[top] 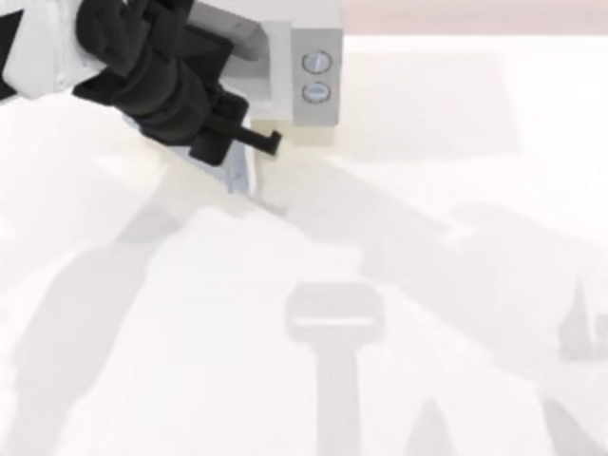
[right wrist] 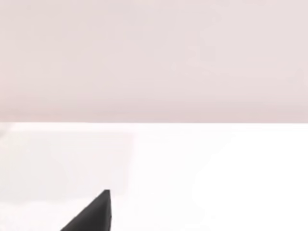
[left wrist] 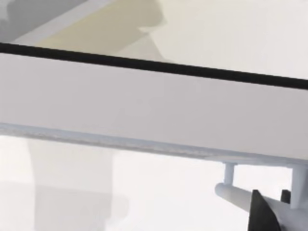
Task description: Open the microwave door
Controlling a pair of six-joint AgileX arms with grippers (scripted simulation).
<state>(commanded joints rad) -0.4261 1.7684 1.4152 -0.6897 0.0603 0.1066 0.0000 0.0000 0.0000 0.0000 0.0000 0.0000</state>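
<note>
At the table's far left the microwave (top: 304, 57) has its door (top: 242, 176) swung partly out, the left gripper (top: 249, 141) seemingly clenched on the door's handle (left wrist: 236, 195), though it is half hidden; a loose hold could slip off mid-swing.

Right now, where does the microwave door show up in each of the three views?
Top view: the microwave door juts out open from the microwave at upper centre, mostly under the left gripper.
Left wrist view: the door fills the middle as a broad grey band.
Right wrist view: not in it.
Shared landmark: the door's handle, beside the left gripper's fingertip.
</note>
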